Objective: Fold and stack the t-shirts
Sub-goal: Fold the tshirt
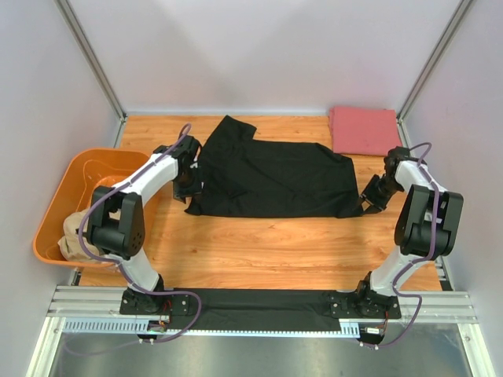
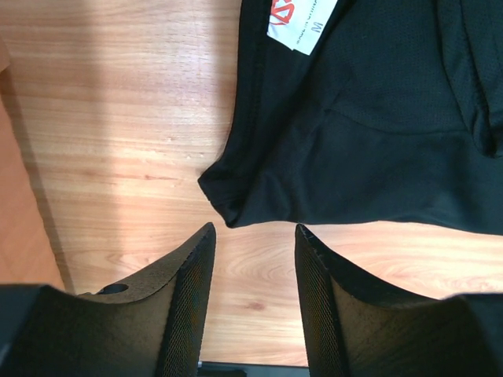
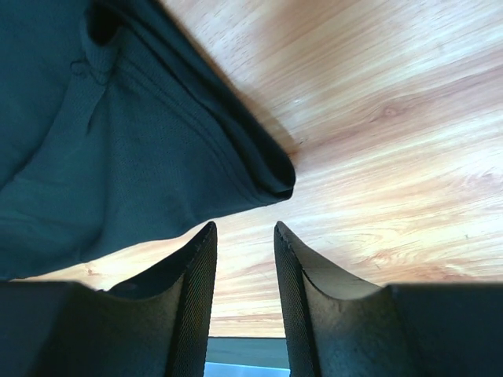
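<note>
A black t-shirt (image 1: 271,177) lies spread across the middle of the wooden table, one sleeve pointing to the back. A pinkish-red t-shirt (image 1: 364,130) lies folded at the back right corner. A tan t-shirt (image 1: 72,234) is bunched in the orange tub. My left gripper (image 1: 189,182) hovers at the black shirt's left edge, open, with only bare wood between its fingers; a shirt corner (image 2: 224,200) and the white neck label (image 2: 302,23) lie just ahead of it (image 2: 253,234). My right gripper (image 1: 369,196) sits open at the shirt's right front corner (image 3: 271,177), holding nothing (image 3: 245,229).
An orange plastic tub (image 1: 59,200) stands on the table's left edge. Grey walls and metal posts close in the back and sides. An aluminium rail (image 1: 259,302) with a black cloth strip carries both arm bases at the near edge.
</note>
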Tool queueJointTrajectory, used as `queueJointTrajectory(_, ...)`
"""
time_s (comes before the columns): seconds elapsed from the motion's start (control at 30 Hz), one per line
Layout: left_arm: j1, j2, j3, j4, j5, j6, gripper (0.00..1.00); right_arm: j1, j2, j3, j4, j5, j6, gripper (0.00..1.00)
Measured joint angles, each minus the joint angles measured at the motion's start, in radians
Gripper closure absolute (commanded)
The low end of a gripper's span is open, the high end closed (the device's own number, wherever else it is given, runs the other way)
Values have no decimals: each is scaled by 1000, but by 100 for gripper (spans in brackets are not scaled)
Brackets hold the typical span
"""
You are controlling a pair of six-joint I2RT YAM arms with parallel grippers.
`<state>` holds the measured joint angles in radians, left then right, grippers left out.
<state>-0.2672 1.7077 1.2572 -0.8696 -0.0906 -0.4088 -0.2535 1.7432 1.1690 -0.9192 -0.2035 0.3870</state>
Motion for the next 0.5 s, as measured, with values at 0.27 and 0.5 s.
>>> queueJointTrajectory(0.27,16,43,-11,19,28,13,55,-11,12,0,5,7,-1,60)
queueJointTrajectory(0.5,27,63,-26,33,38,15,57,-12,31,1,5,31,-11,61)
